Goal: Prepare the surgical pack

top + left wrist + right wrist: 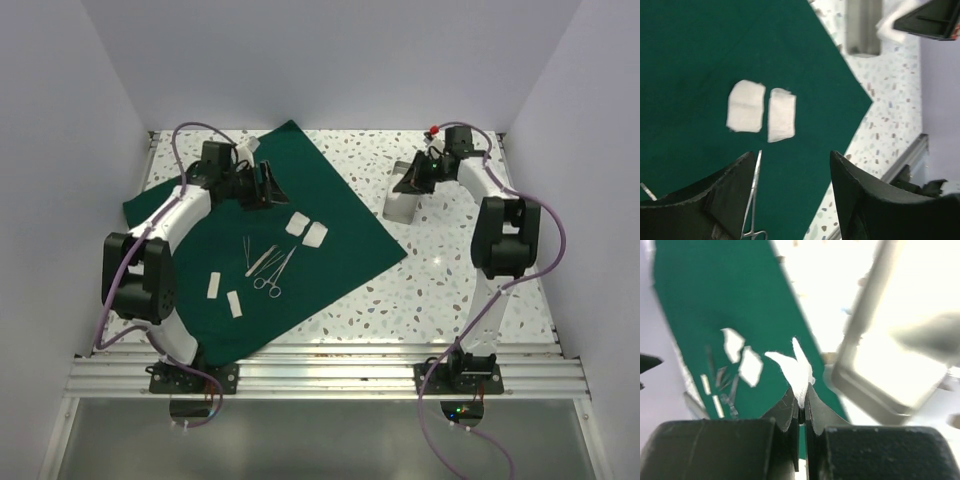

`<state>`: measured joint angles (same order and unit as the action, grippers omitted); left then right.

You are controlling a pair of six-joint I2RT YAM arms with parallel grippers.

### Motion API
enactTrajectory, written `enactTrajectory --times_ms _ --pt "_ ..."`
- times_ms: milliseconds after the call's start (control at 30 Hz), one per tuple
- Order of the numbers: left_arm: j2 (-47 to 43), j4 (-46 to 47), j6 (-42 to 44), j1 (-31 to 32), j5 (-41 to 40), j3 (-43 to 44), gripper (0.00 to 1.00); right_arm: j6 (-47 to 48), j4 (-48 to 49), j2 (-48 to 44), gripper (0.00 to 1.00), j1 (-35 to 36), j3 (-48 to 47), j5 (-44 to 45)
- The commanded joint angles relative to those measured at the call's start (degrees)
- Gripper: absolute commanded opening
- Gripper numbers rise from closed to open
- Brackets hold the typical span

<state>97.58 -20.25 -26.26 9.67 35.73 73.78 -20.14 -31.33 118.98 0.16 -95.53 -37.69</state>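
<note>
My right pincer [800, 407] is pressed fully closed on one edge of a small white fabric pad [796, 367], which sticks up past the fingertips in a ragged flap. Just beyond it, at the right of the wrist frame and the upper right of the overhead frame, the small silver metal tray [402, 205] sits on the bare speckled desk [450, 260], near the right edge of the large dark green square cloth [300, 190]. The pack is spread out, not bundled. Two more white pads [316, 235] lie side by side near the cloth's centre, thin steel instruments [268, 266] lie below them, and two narrow white strips [215, 285] sit toward the lower left. My left pincer [790, 159] hangs wide open and empty over the cloth at the upper left of the overhead frame. My worry is the grip: I hold only a thin margin, so the pad could slip out, or cling to a finger on release and land on the desk. The tray looks light, so a low approach could shove it. A careless descent by the left arm could drag the cloth and scatter the instruments.
</note>
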Motion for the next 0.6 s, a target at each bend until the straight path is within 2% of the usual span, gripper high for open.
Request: enactTrajectory --times_ms 0,67,200,333,467,567 --pt "0.9 -3.8 4.1 1.6 -9.7 -0.1 0.64 4.9 -5.7 2.7 0.0 -2.0 -3.8 4.9" --pt "1.8 -3.4 4.5 1.9 -9.2 -0.5 0.62 5.6 -6.0 6.1 0.0 -2.5 -5.0 1.4" --pt "3.9 -3.1 4.1 2.2 -8.4 -0.2 0.61 10.6 -15.6 12.9 0.0 -2.5 -13.4 0.0" --pt "6.1 -2.5 3.8 2.7 -8.6 1.3 0.62 10.7 -15.0 14.8 0.0 -2.6 -13.9 -1.1" --pt "9.1 -4.9 4.6 3.9 -12.6 4.4 0.65 10.2 -16.0 16.6 0.0 -2.6 -14.3 -2.9" --pt "10.3 -6.3 5.7 4.7 -15.4 6.0 0.67 9.2 -15.7 16.7 0.05 -2.6 -13.6 -3.5"
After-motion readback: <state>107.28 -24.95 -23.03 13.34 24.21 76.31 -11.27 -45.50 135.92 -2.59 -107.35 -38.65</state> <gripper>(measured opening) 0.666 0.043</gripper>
